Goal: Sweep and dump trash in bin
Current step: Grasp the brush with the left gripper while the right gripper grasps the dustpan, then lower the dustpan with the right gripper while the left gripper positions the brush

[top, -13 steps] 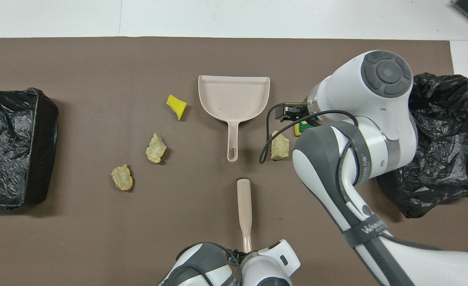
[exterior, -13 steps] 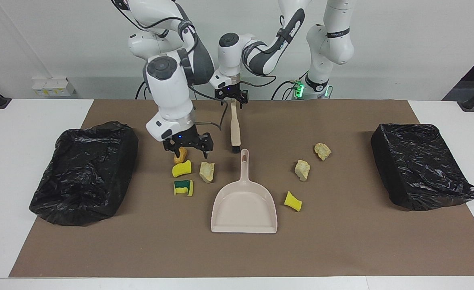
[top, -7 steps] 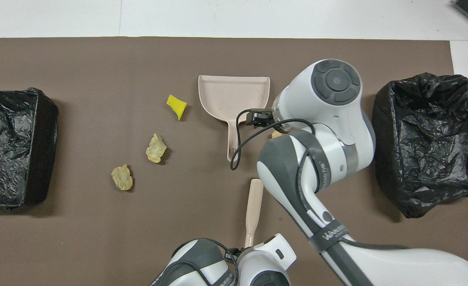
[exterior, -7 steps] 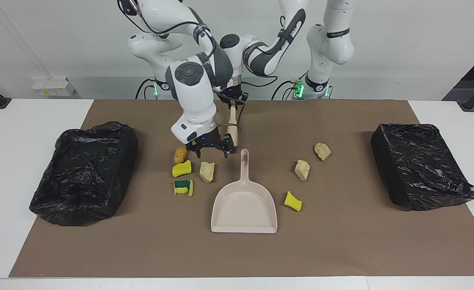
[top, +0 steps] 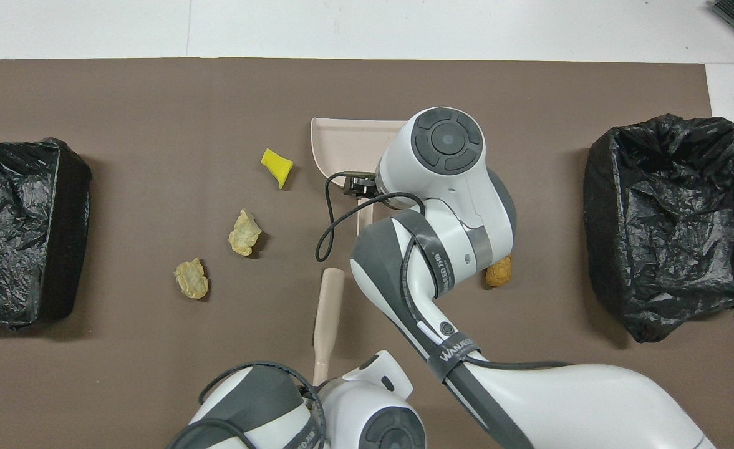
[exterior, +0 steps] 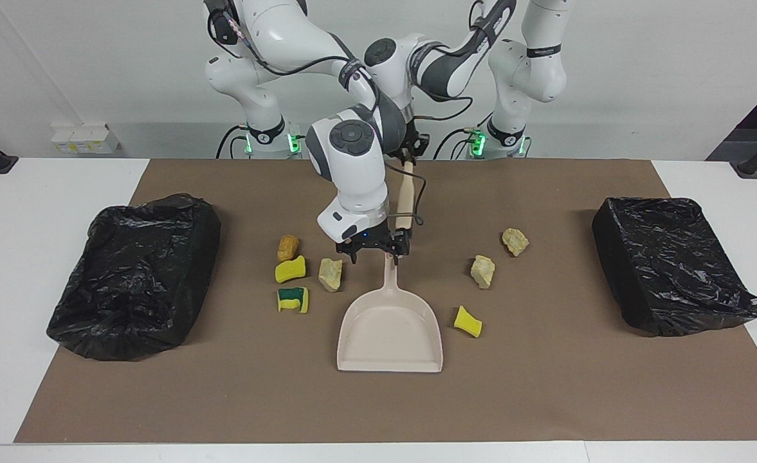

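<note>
Your right gripper (exterior: 374, 252) has moved off the trash (exterior: 287, 247) to the dustpan (exterior: 390, 321) handle at mid-table, fingers apart — left gripper (exterior: 409, 157) has just closed on the brush (exterior: 405, 196).

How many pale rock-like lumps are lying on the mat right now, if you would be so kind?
3. One rock-like lump lies beside the dustpan, by the sponges; two more lie toward the left arm's end. The first is hidden from overhead by the right arm.

White wall (exterior: 642, 64); white table (exterior: 31, 212), brown mat (exterior: 545, 399).
</note>
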`<control>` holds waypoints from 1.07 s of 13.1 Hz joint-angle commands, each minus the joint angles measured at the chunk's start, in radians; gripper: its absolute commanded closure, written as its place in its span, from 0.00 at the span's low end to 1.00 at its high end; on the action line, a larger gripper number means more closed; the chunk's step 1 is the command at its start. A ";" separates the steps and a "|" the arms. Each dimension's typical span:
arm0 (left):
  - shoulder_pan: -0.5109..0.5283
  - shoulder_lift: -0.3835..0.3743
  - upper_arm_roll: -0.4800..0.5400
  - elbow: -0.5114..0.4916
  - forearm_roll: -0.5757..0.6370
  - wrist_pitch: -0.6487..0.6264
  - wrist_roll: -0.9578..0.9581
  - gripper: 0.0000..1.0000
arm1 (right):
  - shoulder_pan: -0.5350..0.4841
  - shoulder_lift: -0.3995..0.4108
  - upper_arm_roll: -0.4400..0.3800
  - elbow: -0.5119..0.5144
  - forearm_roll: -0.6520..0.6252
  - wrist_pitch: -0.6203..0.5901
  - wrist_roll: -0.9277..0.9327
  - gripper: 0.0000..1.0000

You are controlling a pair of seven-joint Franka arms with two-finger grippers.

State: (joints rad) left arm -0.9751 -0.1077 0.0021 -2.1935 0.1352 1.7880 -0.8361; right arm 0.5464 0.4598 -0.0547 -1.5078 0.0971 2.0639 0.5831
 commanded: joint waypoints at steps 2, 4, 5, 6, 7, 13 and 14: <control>0.108 -0.092 -0.008 -0.066 0.095 -0.104 -0.012 1.00 | 0.009 0.033 0.003 0.008 0.018 0.042 -0.064 0.00; 0.195 -0.122 -0.008 -0.086 0.119 -0.121 -0.014 1.00 | 0.023 0.045 0.003 -0.020 0.018 0.094 -0.068 0.00; 0.257 -0.135 -0.008 -0.089 0.119 -0.114 -0.015 1.00 | 0.024 0.045 0.003 -0.028 0.016 0.097 -0.074 0.00; 0.316 -0.139 -0.008 -0.106 0.119 -0.104 -0.017 1.00 | 0.024 0.046 0.004 -0.029 0.015 0.099 -0.075 0.00; 0.370 -0.145 -0.008 -0.130 0.119 -0.079 -0.017 1.00 | 0.033 0.059 0.004 -0.028 0.015 0.108 -0.072 0.00; 0.624 -0.135 -0.010 -0.183 0.119 0.088 -0.008 1.00 | 0.049 0.060 0.004 -0.059 0.007 0.061 -0.066 1.00; 0.650 -0.133 -0.010 -0.187 0.119 0.109 -0.008 1.00 | 0.052 0.060 0.003 -0.057 0.015 0.056 -0.059 1.00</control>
State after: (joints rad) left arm -0.3788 -0.2177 0.0053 -2.3454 0.2399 1.8461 -0.8366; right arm 0.5951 0.5320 -0.0513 -1.5505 0.0961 2.1339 0.5382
